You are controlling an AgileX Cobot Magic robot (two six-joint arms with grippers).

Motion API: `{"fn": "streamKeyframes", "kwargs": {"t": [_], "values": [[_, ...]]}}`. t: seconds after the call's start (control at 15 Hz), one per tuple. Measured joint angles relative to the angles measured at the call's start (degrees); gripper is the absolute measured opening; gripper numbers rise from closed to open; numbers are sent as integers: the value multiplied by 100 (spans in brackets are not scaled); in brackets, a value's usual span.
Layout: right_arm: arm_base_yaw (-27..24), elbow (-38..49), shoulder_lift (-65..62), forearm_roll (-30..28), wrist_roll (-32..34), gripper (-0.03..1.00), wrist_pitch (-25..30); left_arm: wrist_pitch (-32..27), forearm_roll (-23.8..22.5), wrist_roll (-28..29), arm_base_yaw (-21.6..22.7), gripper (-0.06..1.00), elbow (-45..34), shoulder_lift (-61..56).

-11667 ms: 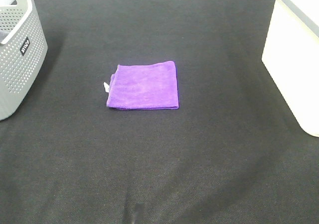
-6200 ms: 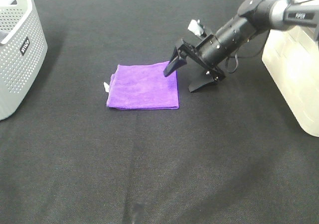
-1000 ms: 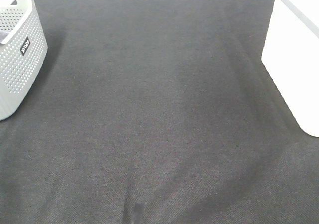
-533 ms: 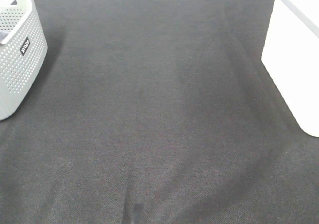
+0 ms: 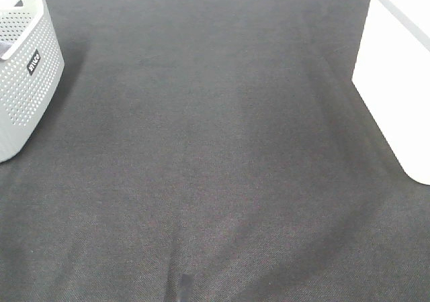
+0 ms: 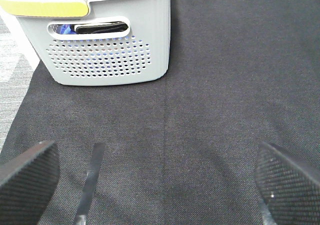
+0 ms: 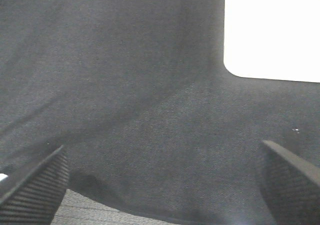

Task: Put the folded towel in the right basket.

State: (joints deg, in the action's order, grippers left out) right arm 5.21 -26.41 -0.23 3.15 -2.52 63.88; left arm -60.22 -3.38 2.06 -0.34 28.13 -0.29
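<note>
The purple folded towel is out of view in every current frame. The white right basket point(image 5: 398, 80) stands at the right edge of the black table; only its outer wall shows, and it also shows in the right wrist view point(image 7: 272, 30). Neither arm shows in the high view. My left gripper point(image 6: 155, 185) is open and empty over the black cloth, facing the grey basket. My right gripper point(image 7: 160, 185) is open and empty over the cloth near the white basket's corner.
A grey perforated basket point(image 5: 23, 74) stands at the left edge of the table; in the left wrist view point(image 6: 107, 60) dark items lie inside it. The black cloth point(image 5: 215, 147) covers the table. Grey floor shows past the cloth edge point(image 6: 12, 60).
Earlier the towel lay mid-table and my right gripper reached for it. In the last second nothing has visibly changed: towel and arms stay out of the high view.
</note>
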Motion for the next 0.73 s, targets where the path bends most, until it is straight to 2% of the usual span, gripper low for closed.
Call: {"fn": "streamKeyframes", "kwargs": {"t": [0.73], "values": [[0,0,0,-69,0,96,0,0,0,0,0,99,0,0]]}}
